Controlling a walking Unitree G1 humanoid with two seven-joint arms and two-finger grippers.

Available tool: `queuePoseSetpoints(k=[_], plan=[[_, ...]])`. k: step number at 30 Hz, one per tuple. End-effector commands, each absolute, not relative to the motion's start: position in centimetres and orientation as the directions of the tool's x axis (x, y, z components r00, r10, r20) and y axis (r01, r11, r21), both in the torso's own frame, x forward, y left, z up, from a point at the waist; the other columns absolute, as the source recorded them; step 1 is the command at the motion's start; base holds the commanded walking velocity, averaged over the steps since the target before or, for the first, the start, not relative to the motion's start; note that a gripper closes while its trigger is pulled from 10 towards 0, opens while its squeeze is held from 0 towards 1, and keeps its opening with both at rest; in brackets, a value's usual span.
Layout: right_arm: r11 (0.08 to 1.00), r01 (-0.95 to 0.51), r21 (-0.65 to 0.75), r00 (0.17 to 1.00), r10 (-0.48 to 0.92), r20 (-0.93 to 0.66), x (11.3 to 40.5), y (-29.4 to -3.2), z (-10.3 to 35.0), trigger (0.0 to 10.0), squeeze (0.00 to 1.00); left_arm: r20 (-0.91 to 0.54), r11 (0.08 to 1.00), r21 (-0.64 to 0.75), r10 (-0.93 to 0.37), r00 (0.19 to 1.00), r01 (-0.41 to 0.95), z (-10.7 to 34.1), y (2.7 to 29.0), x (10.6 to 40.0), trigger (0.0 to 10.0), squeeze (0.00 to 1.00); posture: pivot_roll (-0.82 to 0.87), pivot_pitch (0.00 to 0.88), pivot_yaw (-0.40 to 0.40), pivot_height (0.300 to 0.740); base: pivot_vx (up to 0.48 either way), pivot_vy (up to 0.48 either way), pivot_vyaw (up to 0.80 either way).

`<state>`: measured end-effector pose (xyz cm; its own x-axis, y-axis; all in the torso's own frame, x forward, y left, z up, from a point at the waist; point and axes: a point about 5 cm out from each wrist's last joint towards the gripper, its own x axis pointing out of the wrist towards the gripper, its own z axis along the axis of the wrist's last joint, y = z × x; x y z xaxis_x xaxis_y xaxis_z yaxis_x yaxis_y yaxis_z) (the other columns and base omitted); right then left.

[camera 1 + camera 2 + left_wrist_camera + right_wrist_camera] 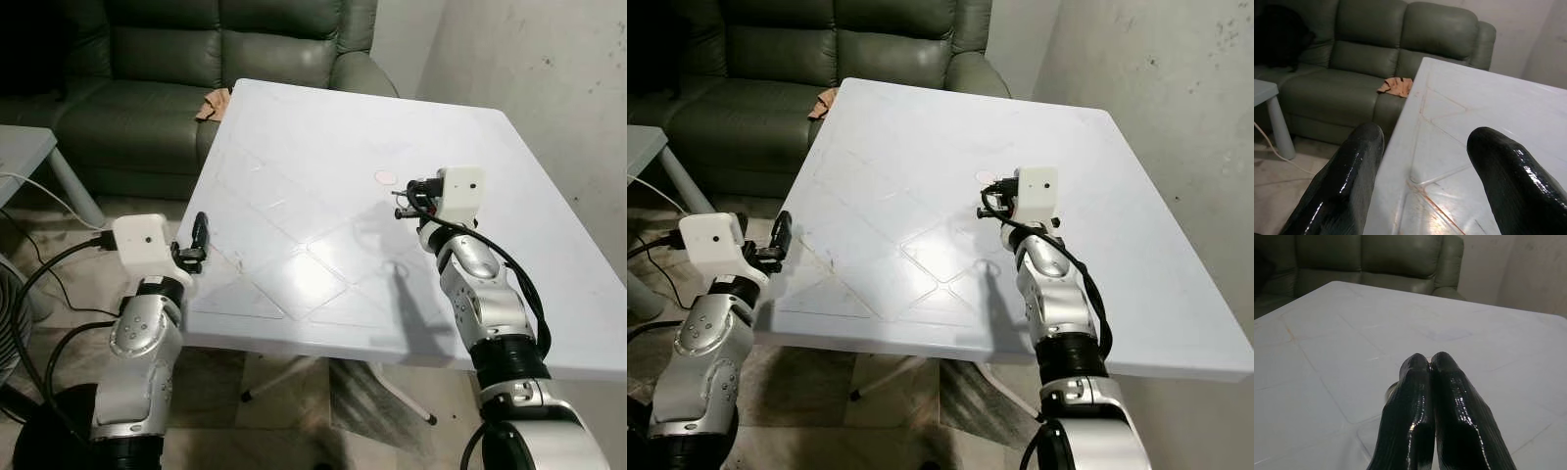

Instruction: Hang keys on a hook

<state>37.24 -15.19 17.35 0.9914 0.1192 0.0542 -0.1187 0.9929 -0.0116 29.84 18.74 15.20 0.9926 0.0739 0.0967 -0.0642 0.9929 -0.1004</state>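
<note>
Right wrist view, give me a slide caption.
Right gripper, fingers pressed shut, hovering over the white table, sofa behind.

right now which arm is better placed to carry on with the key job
Right. The right gripper is over the white table, fingers shut with a bit of ring peeking out. The left gripper is open at the table's edge.

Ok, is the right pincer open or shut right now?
Shut. In the right wrist view the right pincer has its two black fingertips pressed together over the white table; whether it grips anything, cannot tell.
</note>
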Motion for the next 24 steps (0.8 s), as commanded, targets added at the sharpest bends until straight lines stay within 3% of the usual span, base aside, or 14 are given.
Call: queuePoseSetpoints(k=[1, 2, 6, 24], plan=[[0.994, -0.107, -0.017, 0.992, 0.108, 0.062, 37.1, -15.3, 17.6, 0.0, 0.00, 0.092, 0.992, -0.105, 0.075, 0.993, -0.065, 15.4, 18.7, 30.0, 10.0, 0.00, -0.05, 0.048, -0.073, 0.740, 0.000, 0.000, 0.00], [0.990, -0.142, 0.021, 0.984, 0.139, 0.107, 36.3, -14.9, 17.7, 10.0, 0.00, 0.099, 0.992, -0.091, 0.094, 0.991, -0.085, 15.7, 18.9, 29.8, 10.0, 0.00, -0.05, 0.029, -0.077, 0.740, 0.000, 0.000, 0.00], [0.966, -0.217, 0.138, 0.960, 0.186, 0.210, 34.2, -14.9, 17.1, 10.0, 0.00, 0.138, 0.994, -0.048, 0.109, 0.984, -0.103, 16.3, 19.3, 29.4, 10.0, 0.00, -0.06, 0.021, -0.076, 0.740, 0.000, 0.000, 0.00], [0.962, -0.274, 0.004, 0.950, 0.270, 0.158, 33.2, -12.7, 15.3, 10.0, 0.00, 0.183, 0.997, -0.076, 0.033, 0.982, -0.020, 15.9, 19.0, 29.4, 10.0, 0.00, -0.07, 0.021, -0.056, 0.740, 0.000, 0.000, 0.00]])
